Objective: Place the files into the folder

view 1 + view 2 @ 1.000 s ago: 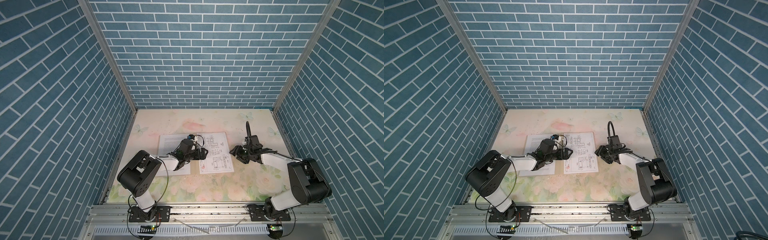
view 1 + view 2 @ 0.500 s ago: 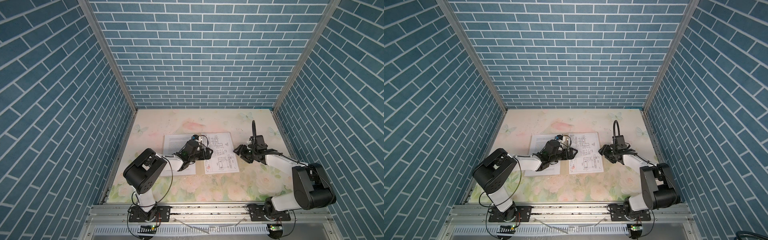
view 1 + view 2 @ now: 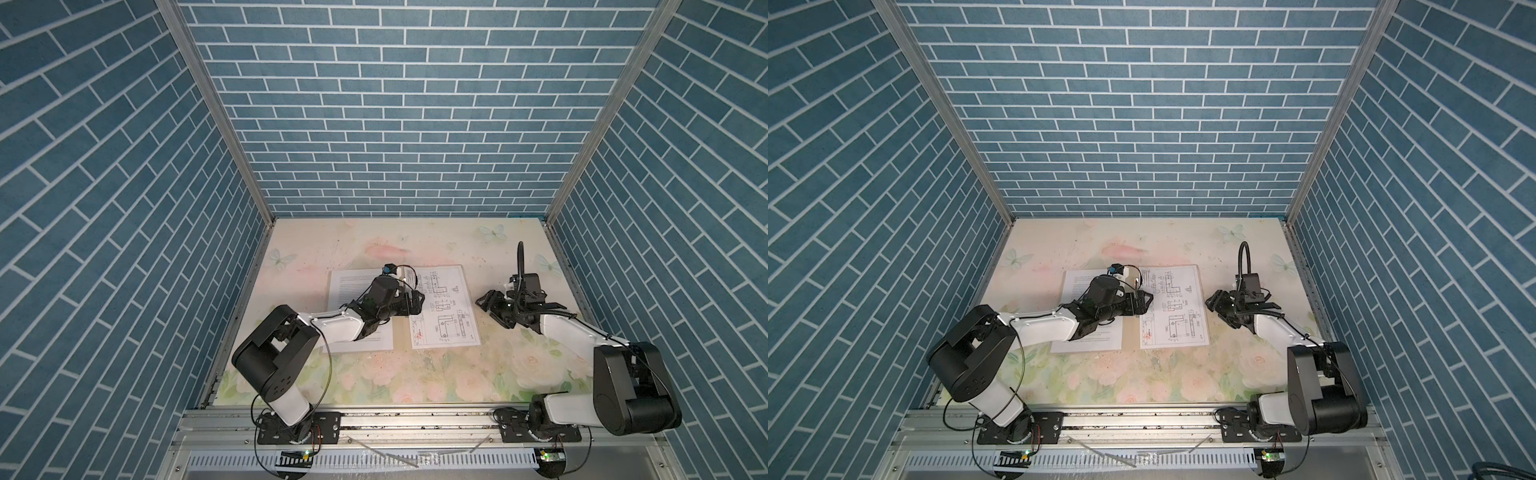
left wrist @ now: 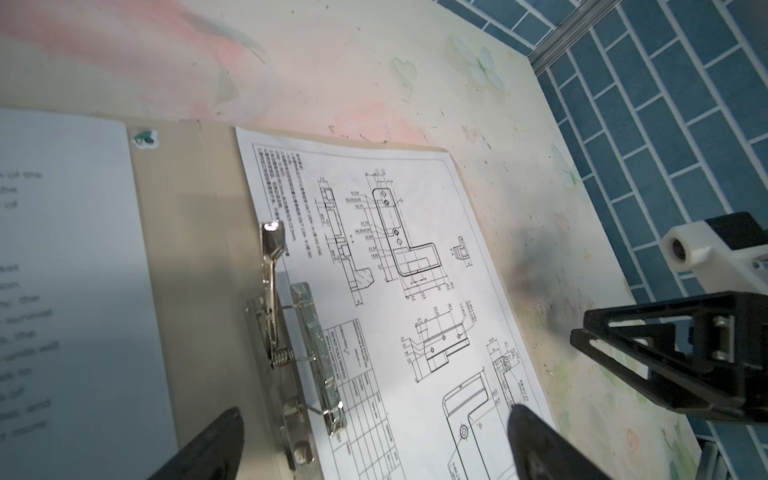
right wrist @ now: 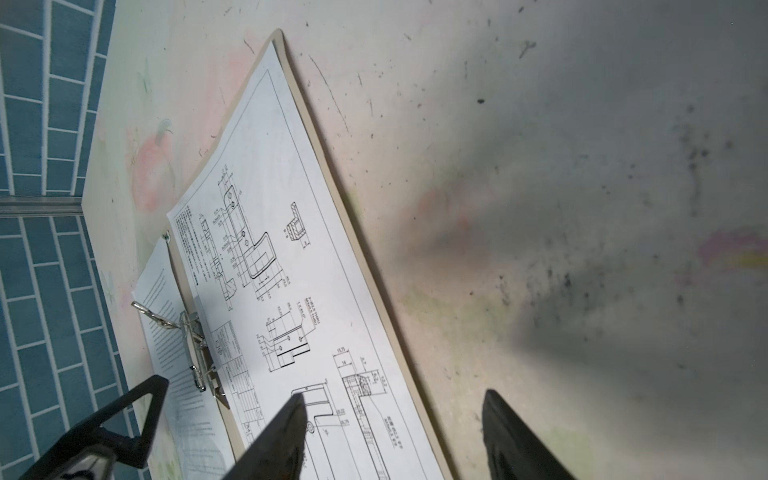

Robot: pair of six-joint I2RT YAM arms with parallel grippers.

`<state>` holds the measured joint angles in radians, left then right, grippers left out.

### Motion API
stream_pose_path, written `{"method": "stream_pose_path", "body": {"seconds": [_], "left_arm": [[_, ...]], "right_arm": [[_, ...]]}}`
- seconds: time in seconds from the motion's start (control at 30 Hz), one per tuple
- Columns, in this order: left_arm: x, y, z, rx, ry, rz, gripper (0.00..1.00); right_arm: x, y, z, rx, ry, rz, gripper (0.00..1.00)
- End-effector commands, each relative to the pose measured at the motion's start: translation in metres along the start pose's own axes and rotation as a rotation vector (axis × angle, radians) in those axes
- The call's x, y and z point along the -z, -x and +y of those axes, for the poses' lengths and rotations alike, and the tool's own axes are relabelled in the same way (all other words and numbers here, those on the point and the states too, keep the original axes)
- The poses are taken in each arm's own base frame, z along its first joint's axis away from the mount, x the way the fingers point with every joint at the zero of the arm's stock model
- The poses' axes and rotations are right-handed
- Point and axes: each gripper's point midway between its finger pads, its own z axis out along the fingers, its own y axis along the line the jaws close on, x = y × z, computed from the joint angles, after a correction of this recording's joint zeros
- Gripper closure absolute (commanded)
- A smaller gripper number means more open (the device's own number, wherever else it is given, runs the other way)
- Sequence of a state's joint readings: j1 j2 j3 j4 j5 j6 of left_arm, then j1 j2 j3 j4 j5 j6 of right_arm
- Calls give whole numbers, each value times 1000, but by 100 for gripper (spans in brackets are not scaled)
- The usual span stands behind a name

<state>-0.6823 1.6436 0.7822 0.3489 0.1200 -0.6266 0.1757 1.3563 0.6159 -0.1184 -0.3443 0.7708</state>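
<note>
The tan folder (image 3: 401, 336) (image 3: 1130, 336) lies open and flat in both top views. The text file (image 3: 347, 286) (image 4: 70, 249) rests on its left half. The drawing file (image 3: 446, 316) (image 5: 291, 249) rests on its right half. At the spine, the metal clip (image 4: 299, 340) (image 5: 195, 345) has its lever raised, and its bar lies along the drawing file's inner edge. My left gripper (image 3: 419, 301) (image 4: 376, 415) is open over the spine, holding nothing. My right gripper (image 3: 484, 301) (image 5: 393, 399) is open and empty, low over the folder's right edge.
The folder sits mid-table on a floral tabletop (image 3: 415, 378). Blue brick walls close the back and both sides. Bare table lies behind the folder, in front of it, and to the right under the right arm.
The folder and both sheets have slid slightly to the right. My left gripper moved right with them, and my right gripper drew back to the right. Both stayed open.
</note>
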Motion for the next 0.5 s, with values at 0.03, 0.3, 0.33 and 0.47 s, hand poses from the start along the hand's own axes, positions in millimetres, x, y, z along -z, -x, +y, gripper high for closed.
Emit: {"method": "stream_pose_path", "body": {"seconds": [0.03,0.3,0.33,0.47], "left_arm": [[-4,14,9,-36,-1,27,0],[-30,35,15,-50,-101,55,0],[-32,37,14,-61,-119,57,0],[-41,43,6,-87,-186,71,0]], "right_arm": [[1,-5,-4,10,7,-4,33],[0,-6,-14,52,-23,-18,33],[0,-6,-14,56,-21,-19,33],[1,-6,-16,61,-22,-26,33]]}}
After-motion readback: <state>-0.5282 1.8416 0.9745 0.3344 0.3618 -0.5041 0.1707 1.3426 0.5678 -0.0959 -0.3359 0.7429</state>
